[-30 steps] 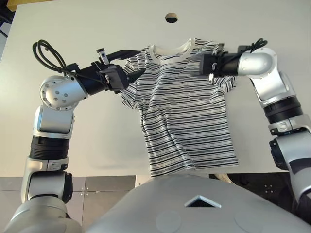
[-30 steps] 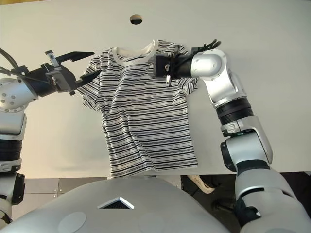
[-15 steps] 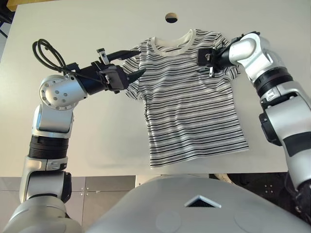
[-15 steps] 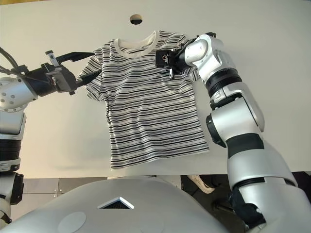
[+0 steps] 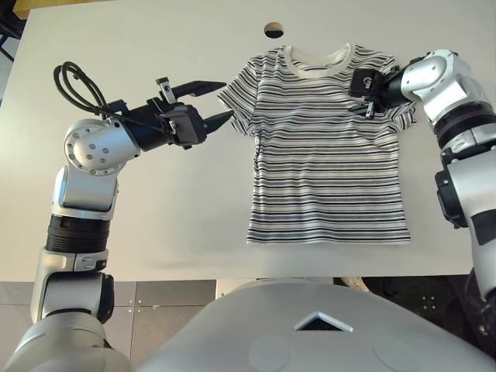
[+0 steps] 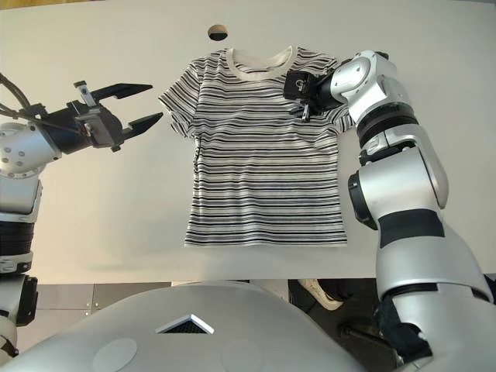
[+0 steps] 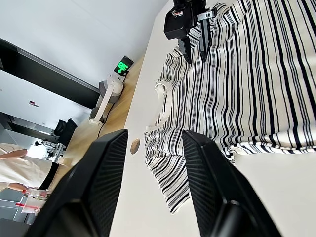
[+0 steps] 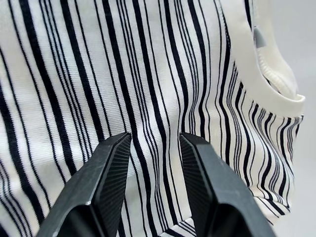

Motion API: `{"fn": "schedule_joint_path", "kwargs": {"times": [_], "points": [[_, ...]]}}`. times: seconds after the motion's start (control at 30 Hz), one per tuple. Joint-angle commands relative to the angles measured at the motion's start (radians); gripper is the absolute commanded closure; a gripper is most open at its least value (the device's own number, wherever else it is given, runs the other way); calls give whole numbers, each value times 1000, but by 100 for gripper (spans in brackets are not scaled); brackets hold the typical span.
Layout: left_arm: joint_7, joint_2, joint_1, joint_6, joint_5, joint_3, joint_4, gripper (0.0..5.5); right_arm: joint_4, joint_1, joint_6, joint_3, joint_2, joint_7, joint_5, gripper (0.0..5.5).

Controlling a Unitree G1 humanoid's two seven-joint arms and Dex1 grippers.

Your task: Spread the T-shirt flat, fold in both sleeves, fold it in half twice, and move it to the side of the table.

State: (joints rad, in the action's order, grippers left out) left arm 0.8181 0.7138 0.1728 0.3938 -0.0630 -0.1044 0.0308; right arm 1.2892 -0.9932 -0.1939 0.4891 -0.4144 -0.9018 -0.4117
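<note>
A black-and-white striped T-shirt (image 5: 329, 155) lies flat on the white table (image 5: 155, 201), collar toward the far edge, both sleeves spread out. My right gripper (image 5: 365, 108) rests on the shirt's chest just below the collar, near the right shoulder. It is open, and striped cloth lies flat between its fingertips (image 8: 123, 140) in the right wrist view. My left gripper (image 5: 226, 99) is open and hovers just off the shirt's left sleeve (image 5: 239, 105) without touching it. In the left wrist view the right gripper (image 7: 193, 57) points down onto the cloth.
A round cable hole (image 5: 273, 29) sits in the table beyond the collar. Bare table lies to the left of the shirt, under my left arm. The hem (image 5: 325, 236) ends a little short of the table's near edge.
The shirt slid to the right and away from the near edge along with my right gripper; its hem no longer hangs over the edge. The left gripper stayed put, and the sleeve has left it.
</note>
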Motion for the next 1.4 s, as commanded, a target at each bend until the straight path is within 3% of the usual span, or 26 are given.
{"fn": "schedule_joint_path", "kwargs": {"times": [0.03,0.3,0.53,0.73,0.9,1.4], "points": [[8,7,34,5,-1,-8,-22,346,31,48,36,-6,15,-33,-16,367],[15,4,62,14,4,-22,-50,346,8,-111,41,-99,-8,-86,35,367],[23,7,65,12,9,-27,-50,346,-35,-231,12,-98,10,-213,27,367],[19,2,66,2,7,-29,-37,346,-260,-38,-31,-54,86,-419,78,367],[10,5,50,-5,7,-21,-24,346,-404,75,40,-38,117,-468,106,367],[9,7,53,-3,1,-23,-21,346,-437,218,313,5,210,-530,161,367]]}}
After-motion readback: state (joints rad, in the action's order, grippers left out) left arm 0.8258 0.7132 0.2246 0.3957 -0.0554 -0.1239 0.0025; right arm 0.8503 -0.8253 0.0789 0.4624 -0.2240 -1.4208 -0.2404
